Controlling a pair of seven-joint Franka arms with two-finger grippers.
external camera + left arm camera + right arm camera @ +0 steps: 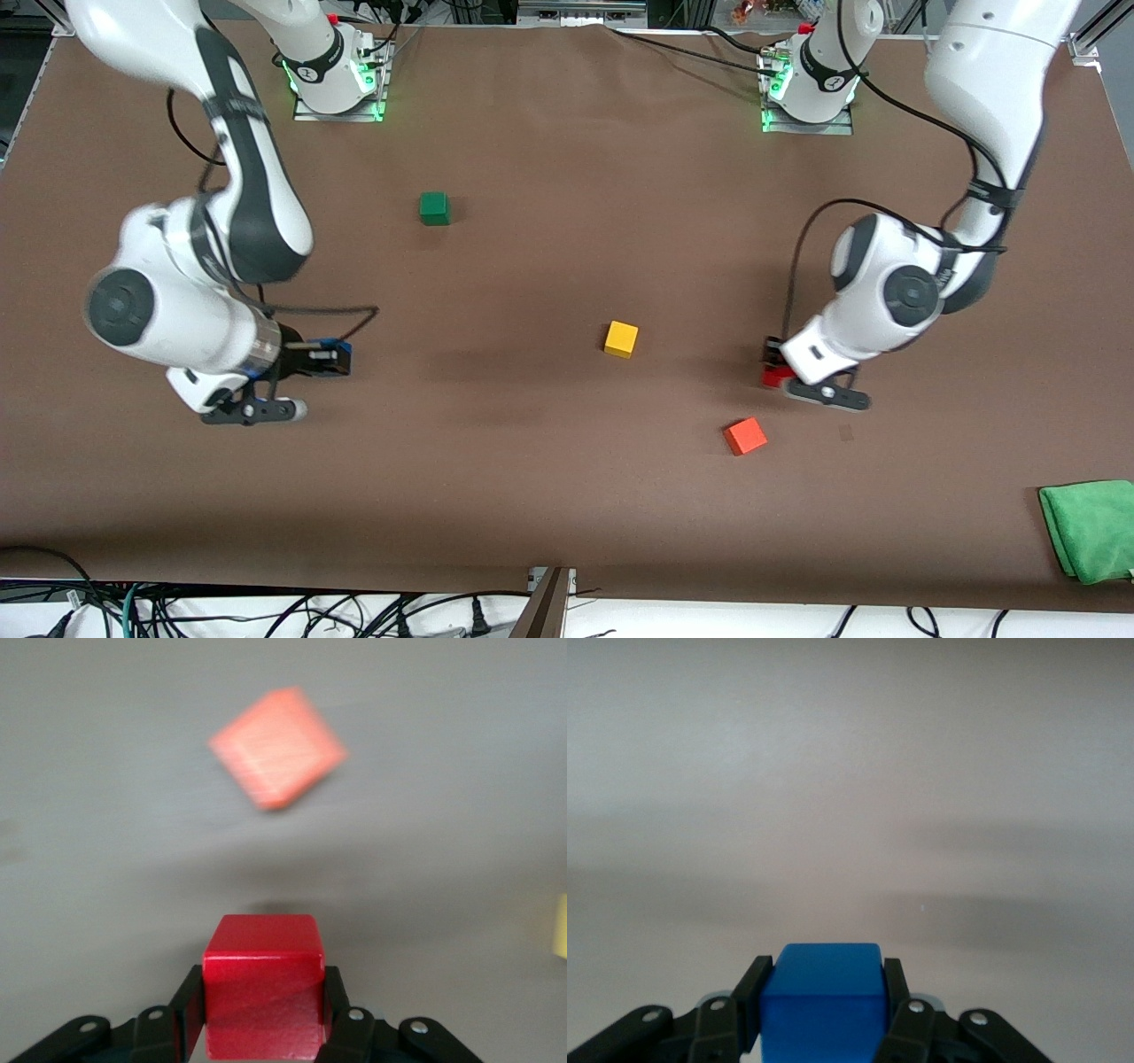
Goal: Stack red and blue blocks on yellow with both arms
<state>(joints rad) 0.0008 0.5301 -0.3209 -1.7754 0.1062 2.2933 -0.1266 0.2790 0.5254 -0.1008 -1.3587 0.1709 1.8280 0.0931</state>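
My left gripper is shut on the red block, low at the left arm's end of the table. In the left wrist view the red block sits between the black fingers. My right gripper is shut on the blue block, raised at the right arm's end. The right wrist view shows the blue block between both fingers. The yellow cube sits alone on the table between the two grippers; its edge shows in the left wrist view.
A lighter orange-red cube lies near the left gripper, nearer to the front camera, and shows in the left wrist view. A dark green cube sits toward the robot bases. A green cloth lies at the front corner by the left arm's end.
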